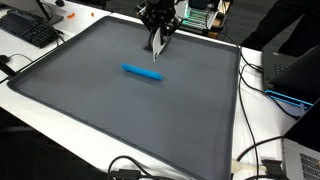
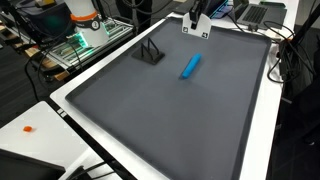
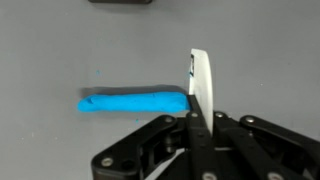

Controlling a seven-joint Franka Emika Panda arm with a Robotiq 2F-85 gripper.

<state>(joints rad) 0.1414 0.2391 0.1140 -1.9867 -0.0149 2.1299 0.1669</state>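
Note:
My gripper (image 1: 158, 30) hangs above the far part of a dark grey mat (image 1: 120, 110). It is shut on a thin white flat piece (image 3: 200, 85) that sticks out past the fingertips and points down at the mat. The piece also shows in both exterior views (image 1: 157, 43) (image 2: 195, 28). A blue elongated object (image 1: 142, 72) lies flat on the mat, a short way in front of the gripper. It shows in the wrist view (image 3: 135, 102) just left of the white piece, and in an exterior view (image 2: 190, 66).
The mat lies on a white table (image 2: 60, 110). A small black shape (image 2: 150, 53) sits on the mat near one edge. A keyboard (image 1: 30, 30), cables (image 1: 262, 150), a laptop (image 2: 255, 12) and lit equipment (image 1: 290, 75) surround the mat.

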